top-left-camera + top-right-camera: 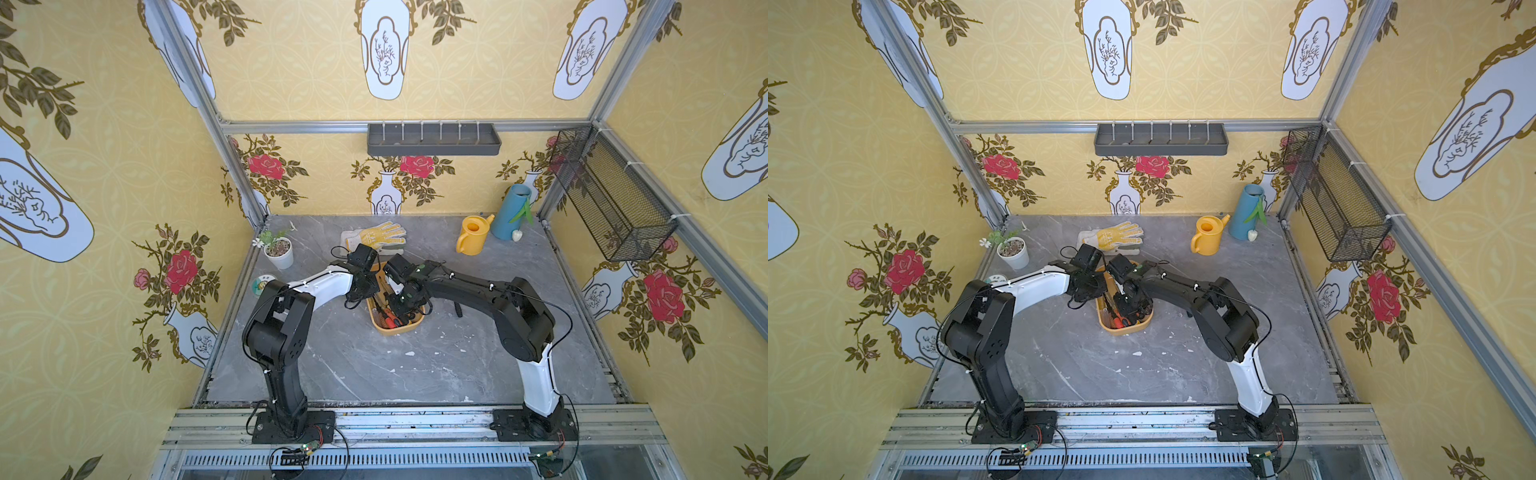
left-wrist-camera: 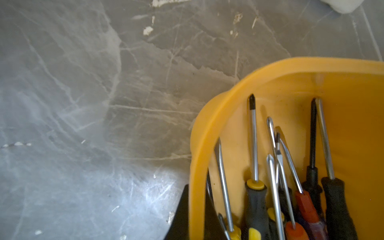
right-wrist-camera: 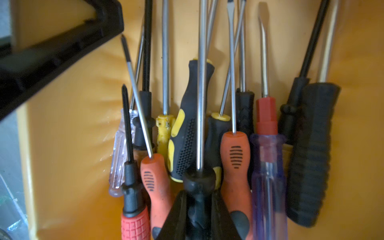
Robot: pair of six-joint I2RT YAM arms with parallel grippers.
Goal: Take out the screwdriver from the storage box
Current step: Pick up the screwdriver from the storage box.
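Note:
The yellow-orange storage box (image 1: 395,330) (image 1: 1125,329) sits mid-table with several screwdrivers lying in it. In the right wrist view a black-handled screwdriver (image 3: 199,178) with a long silver shaft lies on top of the pile. My right gripper (image 3: 199,199) (image 1: 401,307) reaches into the box, both fingers pressed against that handle. My left gripper (image 2: 196,207) (image 1: 365,291) is shut on the box's side wall (image 2: 207,116), one finger inside and one outside. In both top views the arms hide most of the box.
A yellow-dotted work glove (image 1: 380,239) lies just behind the box. A yellow watering can (image 1: 473,235) and blue vase (image 1: 513,212) stand back right, a potted plant (image 1: 278,251) back left. A grey wall tray (image 1: 432,139) and black mesh basket (image 1: 611,195) hang above.

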